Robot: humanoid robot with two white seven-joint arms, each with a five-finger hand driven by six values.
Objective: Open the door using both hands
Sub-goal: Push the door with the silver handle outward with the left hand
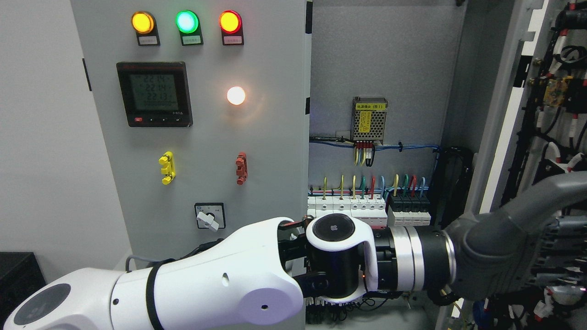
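Note:
The grey cabinet's left door [270, 151] is closed and carries lamps, a meter and switches. The right door [502, 114] stands swung open at the picture's right, its wired inner side [557, 96] facing me. My left arm [206, 284] comes in from the lower left and reaches across the opening. Its white elbow joint [337, 238] leads into a grey forearm [500, 247] that runs off the right edge beside the open door. Neither hand shows in the head view.
Inside the cabinet a row of breakers [367, 206] with coloured wires sits below a mesh power supply [369, 120]. A rotary switch [209, 216] and yellow [167, 167] and red [241, 168] handles stick out of the left door. A dark box [18, 279] stands at the lower left.

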